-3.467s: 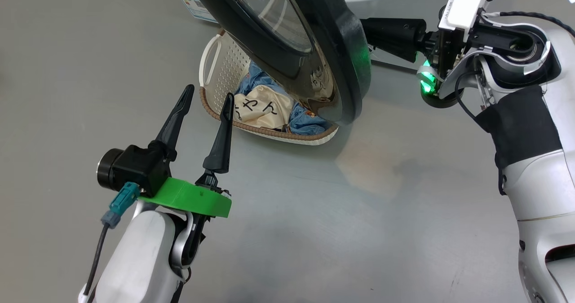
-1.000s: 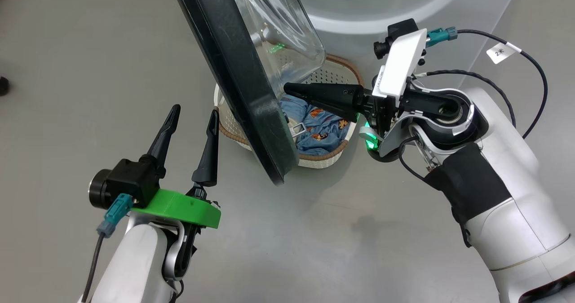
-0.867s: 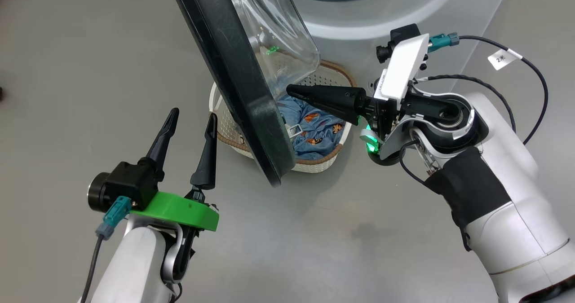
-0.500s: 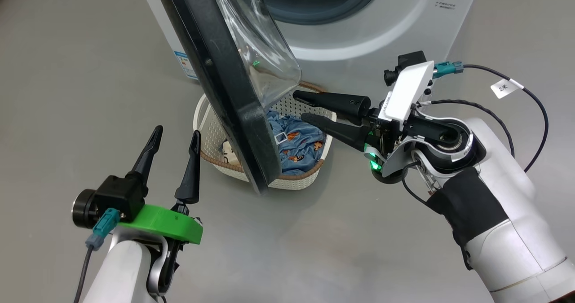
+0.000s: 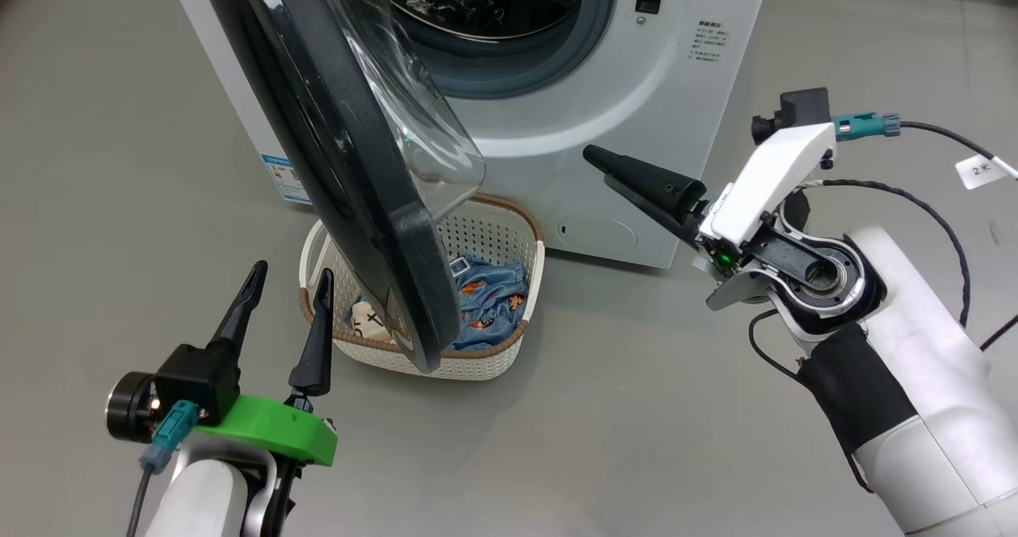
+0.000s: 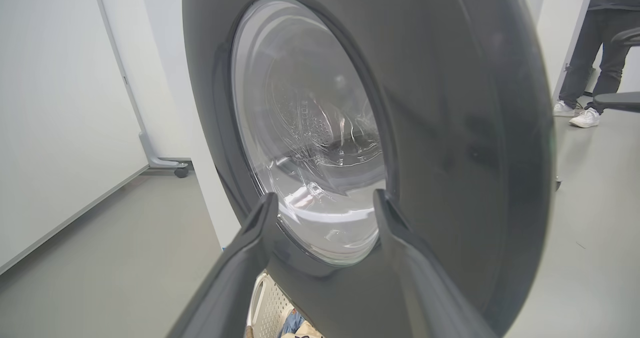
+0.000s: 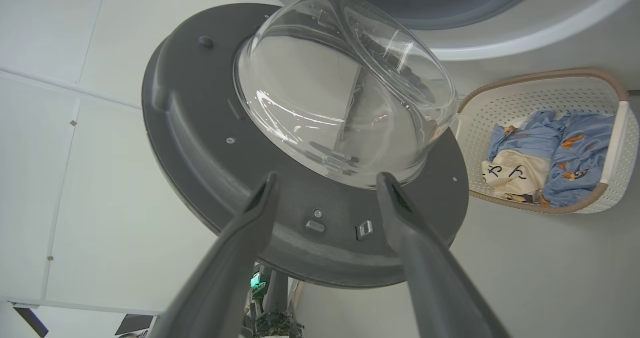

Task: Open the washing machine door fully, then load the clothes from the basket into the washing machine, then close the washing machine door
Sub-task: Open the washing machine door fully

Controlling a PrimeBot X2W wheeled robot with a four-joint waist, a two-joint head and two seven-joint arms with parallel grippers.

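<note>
Grey, faintly glossy floor (image 5: 620,426) is carrying everything. The basket (image 5: 493,362) is sitting on it just beyond the left fingers (image 5: 316,338), apart from them. The washing machine (image 5: 620,123) is standing on it past the basket, near the right fingers (image 5: 648,187). In the left wrist view, a person's white shoes (image 6: 585,118) are standing well to the right of the fingers.

We see a smooth grey floor (image 5: 95,163), white wall panels (image 6: 45,102), and a person's legs (image 6: 597,52) standing beyond.
</note>
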